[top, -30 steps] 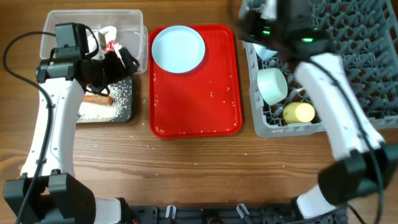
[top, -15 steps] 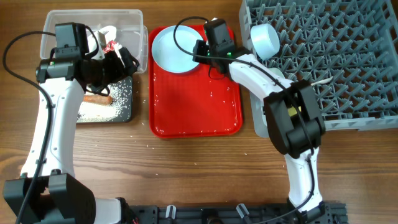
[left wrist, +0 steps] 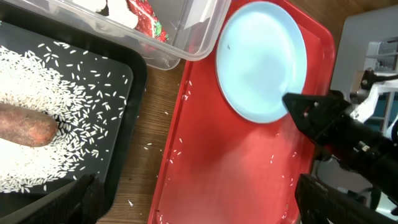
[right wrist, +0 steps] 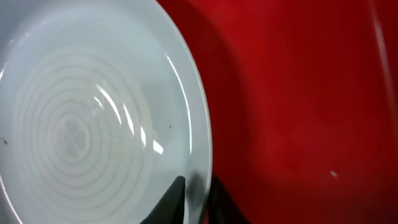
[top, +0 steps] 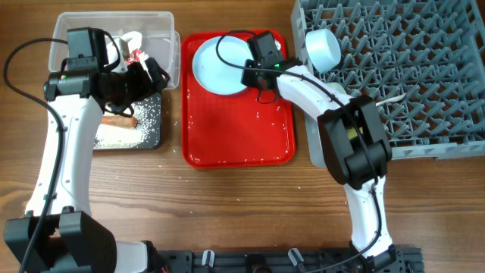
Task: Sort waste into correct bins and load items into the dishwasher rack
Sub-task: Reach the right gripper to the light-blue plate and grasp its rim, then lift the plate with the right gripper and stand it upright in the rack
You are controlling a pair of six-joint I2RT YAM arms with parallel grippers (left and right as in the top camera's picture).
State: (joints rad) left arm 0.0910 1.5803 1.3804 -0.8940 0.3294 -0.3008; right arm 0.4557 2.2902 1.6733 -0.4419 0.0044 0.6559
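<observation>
The round pale-blue plate (top: 216,61) lies at the back of the red tray (top: 239,129). It also shows in the left wrist view (left wrist: 261,59) and the right wrist view (right wrist: 87,118). My right gripper (top: 251,74) (right wrist: 198,194) is closed on the plate's right rim, one finger on each side. My left gripper (top: 150,74) (left wrist: 199,208) is open and empty, above the bins. The carrot-like stick (top: 120,120) (left wrist: 25,124) and rice grains (left wrist: 56,93) lie in the black bin (top: 151,133). The red-and-white wrapper (top: 135,57) (left wrist: 144,12) is in the clear bin (top: 76,26). Two pale bowls stand in the grey rack (top: 409,76). The yellow cup is partly hidden by my right arm.
A white spoon-like piece (top: 390,98) lies in the rack. Loose rice grains are scattered on the red tray (left wrist: 236,168) and on the wooden table (top: 227,205) between the black bin and the tray. The rack's left edge sits close to the tray's right side.
My right arm has swung from over the rack to the plate and closed on its right rim. The plate has shifted slightly to the right. My left arm has not moved.
</observation>
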